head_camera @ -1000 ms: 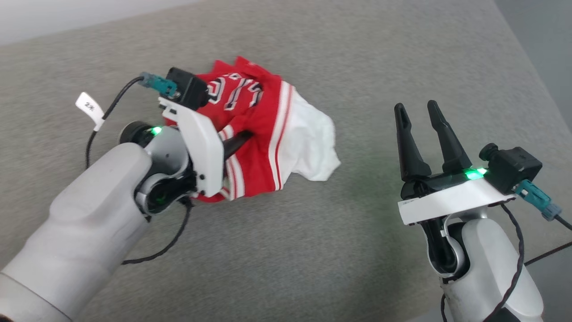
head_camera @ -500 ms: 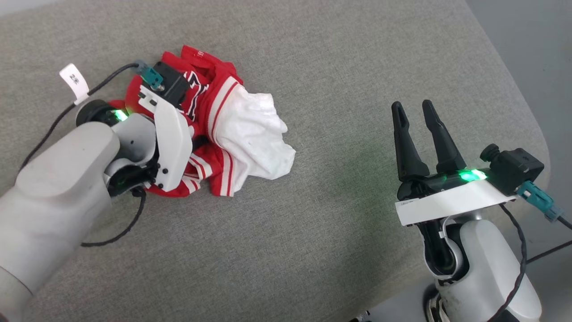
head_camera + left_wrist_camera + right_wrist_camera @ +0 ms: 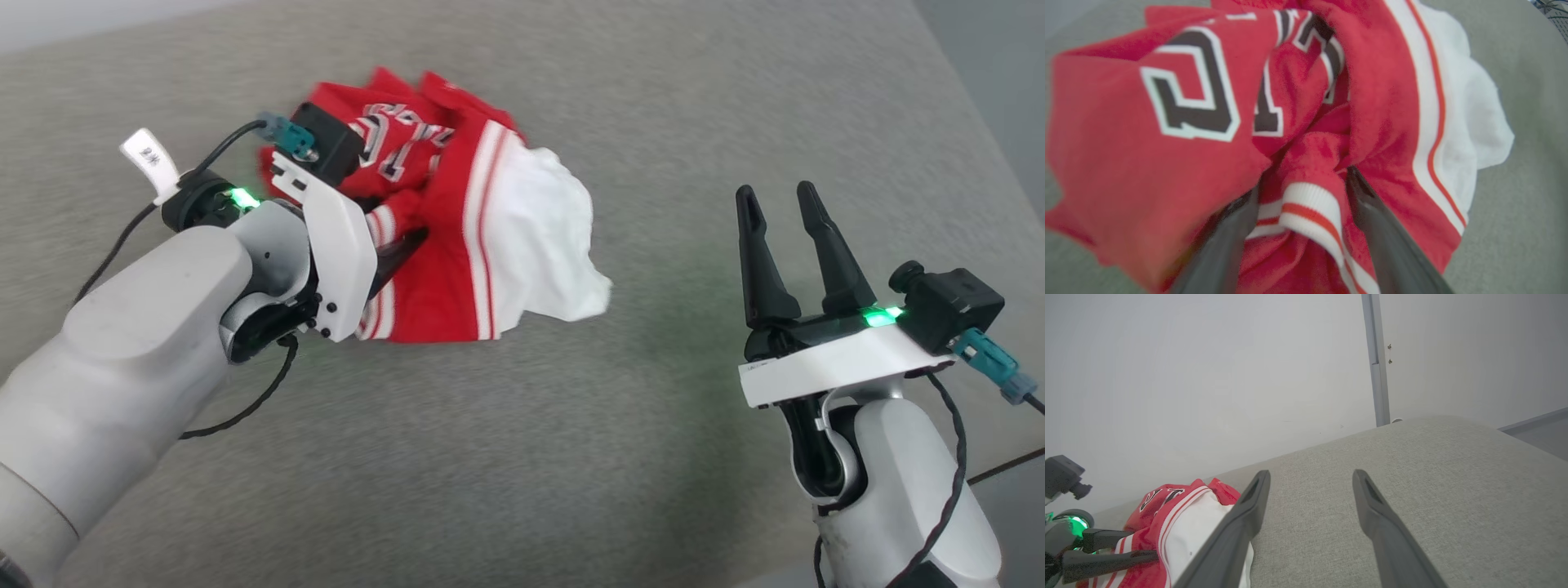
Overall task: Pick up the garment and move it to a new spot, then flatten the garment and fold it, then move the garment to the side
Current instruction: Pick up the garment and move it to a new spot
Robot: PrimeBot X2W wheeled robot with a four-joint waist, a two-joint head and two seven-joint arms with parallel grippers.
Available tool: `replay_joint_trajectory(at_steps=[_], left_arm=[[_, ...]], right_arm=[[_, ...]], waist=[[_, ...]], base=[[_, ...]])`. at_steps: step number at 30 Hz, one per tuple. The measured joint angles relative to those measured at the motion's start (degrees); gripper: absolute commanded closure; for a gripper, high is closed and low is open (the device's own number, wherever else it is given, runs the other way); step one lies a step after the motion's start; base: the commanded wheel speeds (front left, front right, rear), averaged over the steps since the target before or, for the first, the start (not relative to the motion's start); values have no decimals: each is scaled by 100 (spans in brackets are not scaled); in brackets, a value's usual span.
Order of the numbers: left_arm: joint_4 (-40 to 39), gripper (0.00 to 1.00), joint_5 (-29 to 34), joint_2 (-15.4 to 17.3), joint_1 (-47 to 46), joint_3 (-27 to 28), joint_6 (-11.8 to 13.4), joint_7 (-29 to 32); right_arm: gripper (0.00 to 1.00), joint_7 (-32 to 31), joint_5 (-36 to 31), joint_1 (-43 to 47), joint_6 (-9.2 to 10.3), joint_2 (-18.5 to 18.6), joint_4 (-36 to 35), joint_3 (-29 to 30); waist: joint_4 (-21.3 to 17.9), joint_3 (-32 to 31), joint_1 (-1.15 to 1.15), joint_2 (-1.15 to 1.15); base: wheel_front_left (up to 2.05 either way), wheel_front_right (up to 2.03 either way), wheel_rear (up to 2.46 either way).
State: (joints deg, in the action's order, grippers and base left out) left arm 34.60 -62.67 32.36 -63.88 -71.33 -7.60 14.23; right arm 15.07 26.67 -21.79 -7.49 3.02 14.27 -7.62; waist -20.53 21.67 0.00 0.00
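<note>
Grey fabric worktop [image 3: 522,457] lies nearest, and the right gripper [image 3: 775,194] hovers over its right part, spread and empty, likely kept clear until flattening. Further off to the left, the left gripper [image 3: 400,245] is spread open among the folds of the crumpled garment [image 3: 457,269], seemingly to release it. Its wrist view shows the striped cuff [image 3: 1306,204] lying between the open fingers, which the head view hides, while the right wrist view adds the pale wall [image 3: 1208,375] beyond.

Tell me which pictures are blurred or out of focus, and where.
Left wrist view: the garment is soft and blurred close to the lens, worst at the lower left. Head view: the grey surface looks smeared low down; the right gripper is sharp. Right wrist view: sharp.
</note>
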Motion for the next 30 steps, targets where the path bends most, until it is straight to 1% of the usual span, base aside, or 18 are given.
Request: replay_joint_trajectory(at_steps=[3,4,5,7,9,12,18,22,26,28,29,30], left_arm=[[-138,0,-85,-73,1,-23,4,-325],[-138,0,-85,-73,1,-23,4,-325],[-196,0,-168,-115,12,-12,3,-436],[-291,0,-267,-185,87,11,3,-712],[-281,0,-443,-176,229,93,3,-1029],[-101,0,-637,-163,600,237,3,-1525],[327,0,-1187,-185,1561,490,3,-2463],[455,0,-1459,-212,2102,722,3,-2816],[546,0,-1507,-144,2682,1111,4,-2913],[521,0,-1395,-160,2926,1583,4,-2915],[482,0,-1073,-168,3176,2013,3,-2917],[482,0,-890,-191,3330,2248,4,-2919]], right_arm=[[0,0,-218,15,0,-3,69,81],[0,0,-218,15,0,-3,69,81],[0,0,-290,25,1,-4,86,105],[0,0,-431,68,1,-5,113,174],[0,0,-557,147,0,-4,162,237],[0,0,-766,239,0,10,254,314],[0,0,-911,427,0,266,391,388],[0,0,-925,606,0,479,443,475],[0,0,-945,745,0,642,465,576],[0,0,-944,850,0,717,463,659],[0,0,-940,962,0,786,460,754],[0,0,-935,1011,1,815,457,801]], waist=[[274,-158,0,0],[274,-158,0,0],[371,-213,0,0],[563,-319,0,0],[753,-427,0,0],[1026,-582,0,0],[1541,-858,0,0],[1871,-1037,0,0],[2154,-1231,0,0],[2285,-1322,0,0],[2409,-1406,0,0],[2468,-1447,0,0]], base=[[0,0,0],[0,0,0],[0,0,0],[0,0,0],[0,0,0],[0,0,0],[0,0,0],[0,0,0],[0,0,0],[0,0,0],[0,0,0],[0,0,0]])
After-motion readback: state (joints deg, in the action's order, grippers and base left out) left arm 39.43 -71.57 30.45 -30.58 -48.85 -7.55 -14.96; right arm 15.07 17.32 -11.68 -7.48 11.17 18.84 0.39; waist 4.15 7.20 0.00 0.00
